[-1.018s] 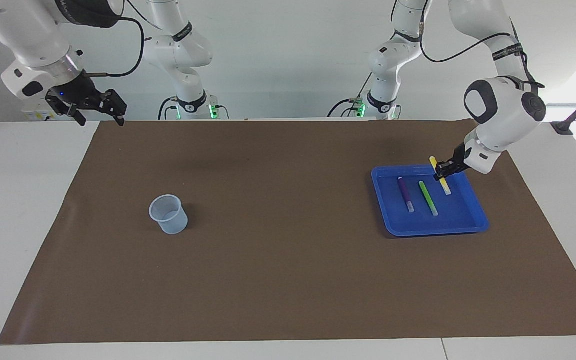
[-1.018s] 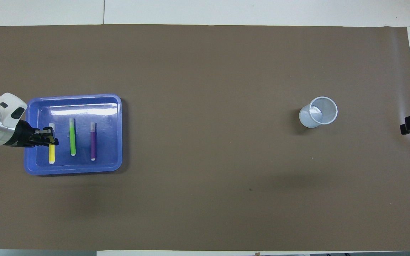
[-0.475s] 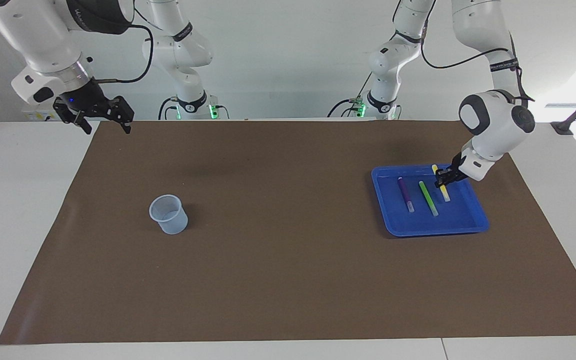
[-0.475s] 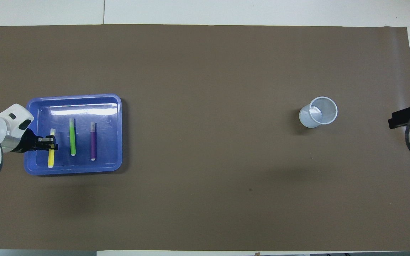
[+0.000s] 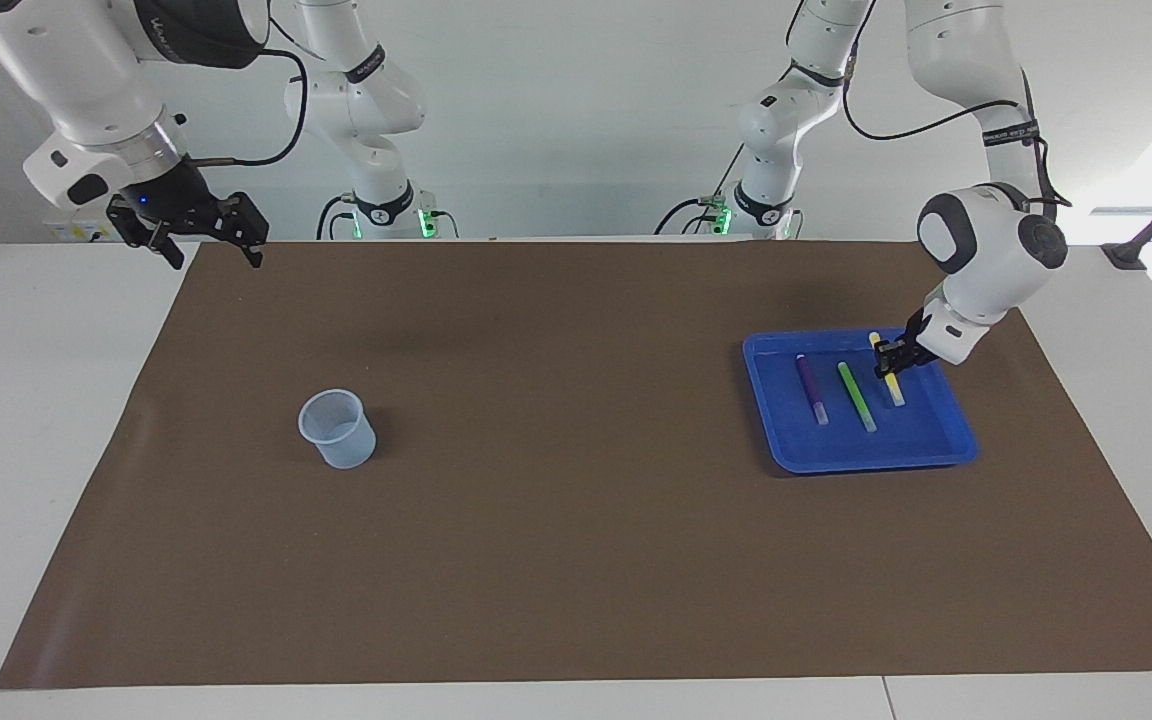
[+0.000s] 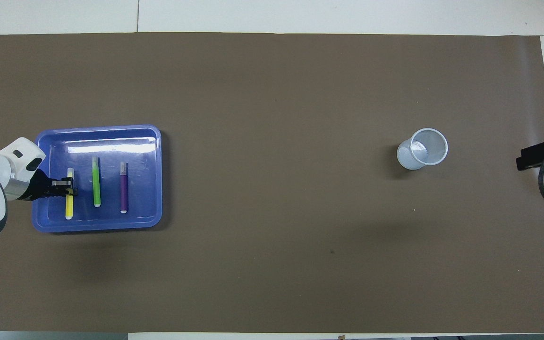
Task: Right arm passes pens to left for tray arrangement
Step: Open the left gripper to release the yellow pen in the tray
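1. Three pens were found in the blue tray (image 5: pixel 956 440), which lay at the left arm's end of the table. Read across the facing view, these were the purple pen (image 5: pixel 812 389), the green pen (image 5: pixel 856 397) and the yellow pen (image 5: pixel 889 375), laid side by side and apart from one another.
2. In the same order, the following were noted: the right gripper (image 5: pixel 208 243), the translucent cup (image 5: pixel 337 429), the tray, and the left gripper (image 5: pixel 892 358).
3. The right gripper was held with its fingers spread wide and nothing between them, raised over the table edge at the right arm's end. This arm was judged to be waiting.
4. The left gripper was closed on the yellow pen, down inside the tray. Whether the pen was fully seated on the tray floor could not be told.
5. The task was judged to be nearly complete: two pens were placed, and the third was gripped at its resting place. Release of the yellow pen and withdrawal of the left arm were judged to remain.
6. The cup stood empty on the brown mat (image 5: pixel 576 560), well apart from the tray. No obstruction to the left gripper's exit was seen; only the tray rim and the green pen beside it called for care.
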`<state>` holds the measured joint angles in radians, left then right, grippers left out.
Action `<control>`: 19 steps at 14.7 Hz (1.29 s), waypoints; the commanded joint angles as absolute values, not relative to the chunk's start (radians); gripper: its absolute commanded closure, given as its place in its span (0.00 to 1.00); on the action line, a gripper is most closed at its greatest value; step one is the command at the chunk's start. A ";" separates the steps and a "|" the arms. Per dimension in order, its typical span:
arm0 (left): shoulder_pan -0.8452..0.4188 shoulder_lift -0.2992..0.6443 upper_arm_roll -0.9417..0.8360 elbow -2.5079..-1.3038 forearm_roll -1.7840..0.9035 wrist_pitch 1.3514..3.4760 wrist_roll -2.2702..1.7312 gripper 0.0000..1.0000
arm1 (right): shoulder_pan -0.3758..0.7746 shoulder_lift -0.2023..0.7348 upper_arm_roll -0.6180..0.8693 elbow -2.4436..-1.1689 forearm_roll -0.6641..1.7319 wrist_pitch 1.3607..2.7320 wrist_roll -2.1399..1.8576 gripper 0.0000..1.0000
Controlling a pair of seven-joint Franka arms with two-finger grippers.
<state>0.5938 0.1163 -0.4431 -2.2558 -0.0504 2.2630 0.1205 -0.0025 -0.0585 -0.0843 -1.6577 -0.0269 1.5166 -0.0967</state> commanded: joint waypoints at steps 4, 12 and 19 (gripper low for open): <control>0.604 0.129 -0.448 -2.266 -0.029 2.306 0.130 0.86 | -0.009 -0.074 -0.087 -1.674 -0.032 1.529 -0.100 0.00; 0.589 0.132 -0.449 -2.151 -0.029 2.159 0.126 0.00 | -0.011 -0.069 -0.089 -1.666 -0.029 1.523 -0.100 0.00; 0.459 0.112 -0.451 -1.890 -0.029 1.840 0.027 0.00 | -0.014 -0.078 -0.086 -1.674 -0.029 1.520 -0.101 0.00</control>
<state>0.4980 0.1202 -0.4572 -1.9686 -0.0499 1.9347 0.0956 -0.0062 -0.0595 -0.0898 -1.6566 -0.0269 1.5165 -0.0966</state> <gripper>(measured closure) 0.000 0.000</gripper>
